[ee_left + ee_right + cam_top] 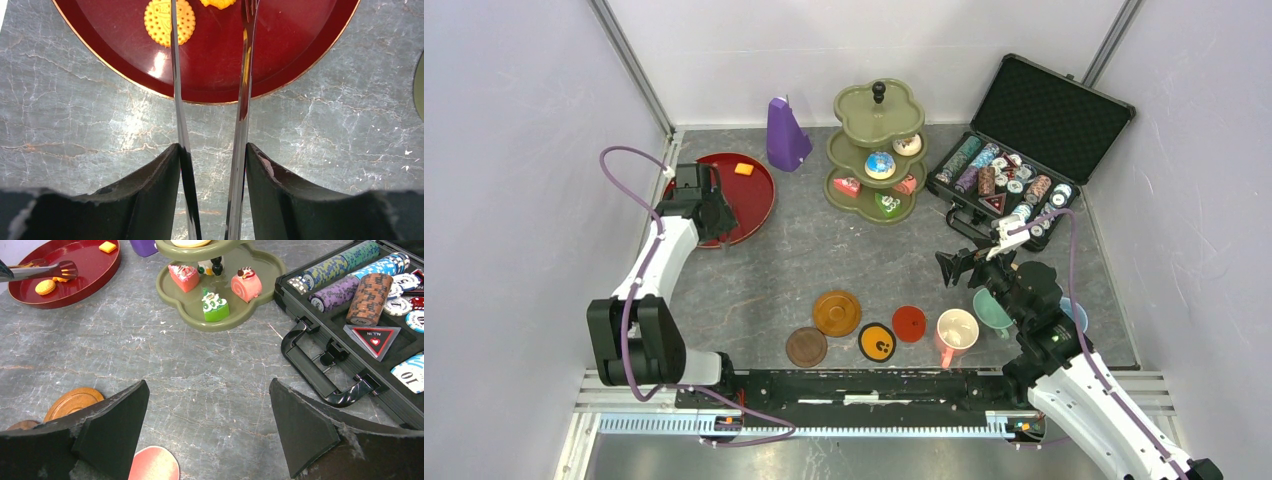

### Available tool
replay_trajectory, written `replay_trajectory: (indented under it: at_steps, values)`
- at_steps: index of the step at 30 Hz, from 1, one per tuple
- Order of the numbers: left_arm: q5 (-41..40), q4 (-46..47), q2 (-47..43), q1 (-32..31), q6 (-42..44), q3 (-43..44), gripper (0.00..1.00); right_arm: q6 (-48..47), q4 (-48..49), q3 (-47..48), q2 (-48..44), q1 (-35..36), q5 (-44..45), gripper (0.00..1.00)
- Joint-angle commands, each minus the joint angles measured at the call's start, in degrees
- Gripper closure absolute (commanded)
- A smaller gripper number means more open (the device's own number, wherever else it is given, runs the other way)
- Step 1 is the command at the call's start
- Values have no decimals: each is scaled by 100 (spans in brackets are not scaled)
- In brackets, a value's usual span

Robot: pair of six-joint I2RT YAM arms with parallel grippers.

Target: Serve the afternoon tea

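Observation:
My left gripper (709,207) is part open around metal tongs (242,100), whose two arms run between its jaws. The tong tips reach over the red tray (759,195), beside a round yellow biscuit (162,20). An orange square pastry (744,169) lies further back on the tray. The olive-green three-tier stand (876,150) holds several small cakes, among them a green slice (215,305). My right gripper (959,265) is open and empty above bare table. The pink mug (956,330) and teal mug (991,308) stand by it; the blue mug (1076,312) is mostly hidden by the arm. I see no orange mug.
Round coasters lie near the front: orange-brown (837,312), brown (806,346), black-and-orange (876,341), red (909,323). A purple pyramid (786,135) stands left of the stand. An open black case of poker chips (1024,150) sits at the back right. Walls enclose three sides.

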Motion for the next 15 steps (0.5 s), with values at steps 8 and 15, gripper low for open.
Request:
replay_trajectory:
  at_steps: [8, 15]
  values:
    - [422, 232, 23, 198, -207, -117, 44, -14, 95, 35, -167, -19, 96, 2]
    - [744, 318, 52, 297, -336, -208, 49, -27, 32, 18, -229, -19, 163, 2]
